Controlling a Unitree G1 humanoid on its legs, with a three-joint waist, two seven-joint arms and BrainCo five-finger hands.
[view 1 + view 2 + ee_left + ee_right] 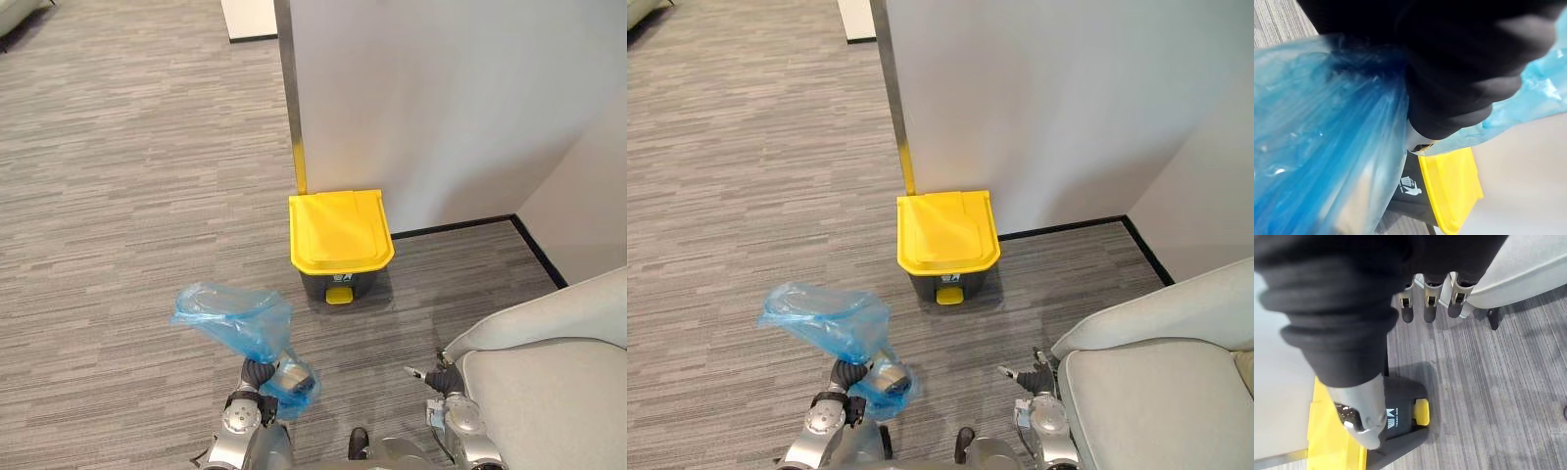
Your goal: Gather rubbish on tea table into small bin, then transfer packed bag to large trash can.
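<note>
Bag, left eye view: a blue plastic bag (235, 318) is held off the floor at the left hand (257, 373), nearer the robot than the bin and to its left. Its loose mouth billows above the wrist, and a fuller lump hangs just beside the wrist.
Bag contents: something pale shows through the lump, but what it is cannot be made out.
Left hand: the plastic wraps it, and it is clenched on the bag.
Bin: a dark bin (340, 230) with its yellow lid shut, which hides the inside. A yellow pedal (339, 295) sits at the front.
Right hand: the right hand (432, 377) is low, just beside a grey sofa (549, 382) that the picture edge cuts off.
Left wrist view: blue plastic lies close over the dark cover, with a corner of the bin's lid past it.
Right wrist view: the fingers (1429, 308) hang relaxed and hold nothing, above the bin and its pedal.
Floor: grey striped carpet (118, 196).
Room: the bin stands against a white wall (441, 98), beside a metal strip (287, 78). Black skirting (451, 227) runs along the wall's foot.
</note>
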